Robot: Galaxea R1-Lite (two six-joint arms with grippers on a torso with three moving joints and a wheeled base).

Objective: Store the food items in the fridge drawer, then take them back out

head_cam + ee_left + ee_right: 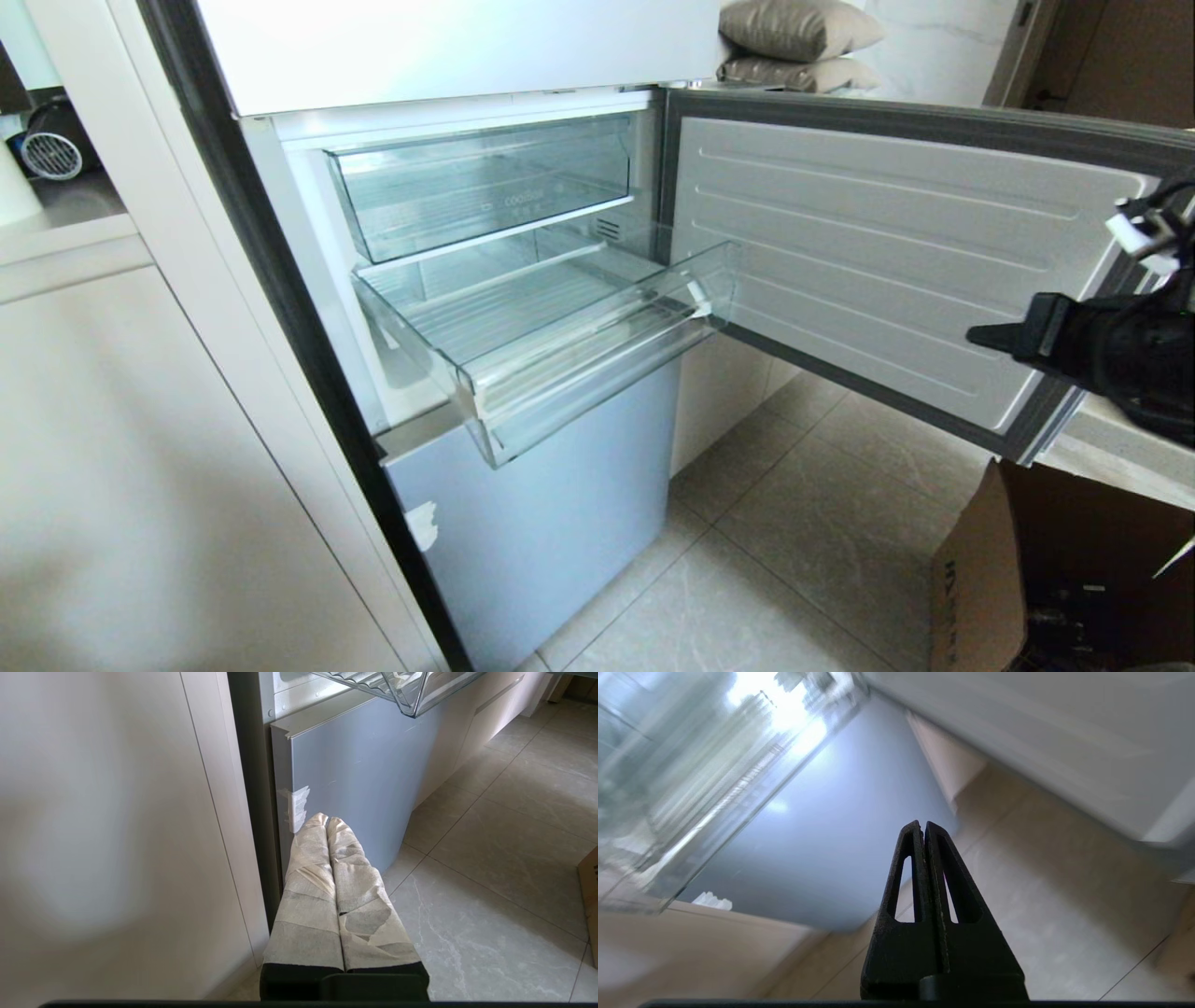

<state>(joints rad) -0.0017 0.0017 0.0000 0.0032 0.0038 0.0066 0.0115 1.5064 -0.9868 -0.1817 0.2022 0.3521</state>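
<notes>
- The fridge drawer (560, 345) is seen pulled out of the open fridge, with nothing visible inside it.
- The right pincer (976, 336) is held clenched and empty, well apart to the drawer's right, before the open door (868, 252).
- The left pincer (325, 820) is kept clenched near the lower freezer front (355, 779).

The left hand (326, 820) hangs low beside the fridge, its taped fingers (308, 891) pressed together with nothing between them. Their tips point at the grey lower door (355, 779), near a white tape scrap (295, 807). The drawer (411, 690) juts out above, over tiled floor (490, 858).
</notes>
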